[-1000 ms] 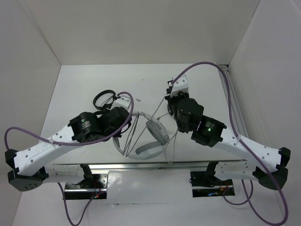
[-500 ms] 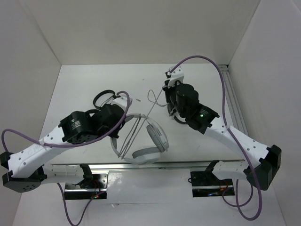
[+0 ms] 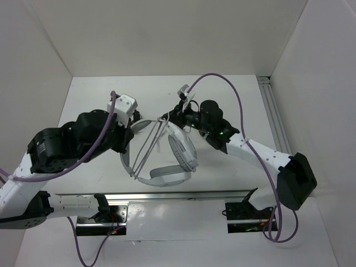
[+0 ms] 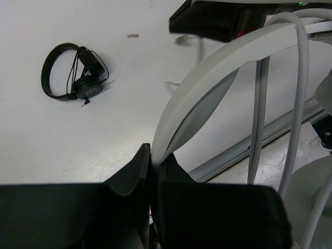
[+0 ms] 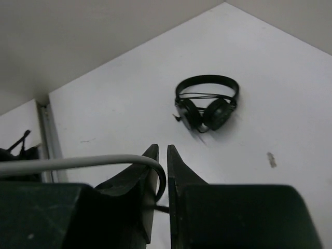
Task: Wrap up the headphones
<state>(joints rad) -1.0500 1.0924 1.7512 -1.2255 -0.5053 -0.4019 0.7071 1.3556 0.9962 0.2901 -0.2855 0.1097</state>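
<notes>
Two arms show in the top view. The left arm (image 3: pixel 67 147), at 8 o'clock, has fat round black joints and long white parts. A small white box (image 3: pixel 125 104) sits on its wrist. The right arm (image 3: pixel 261 158), at 4 o'clock, is black and white too, with a chunky black block (image 3: pixel 295 181) and a tiny green light (image 3: pixel 221 132). The right purple cable (image 3: pixel 221 78) loops over that arm. The left purple cable (image 3: pixel 112 114) runs along the other one. The left end effector (image 4: pixel 154 155) has thick, smooth black fingers. The right end effector (image 5: pixel 162 150) has black fingers with pointed tips.
</notes>
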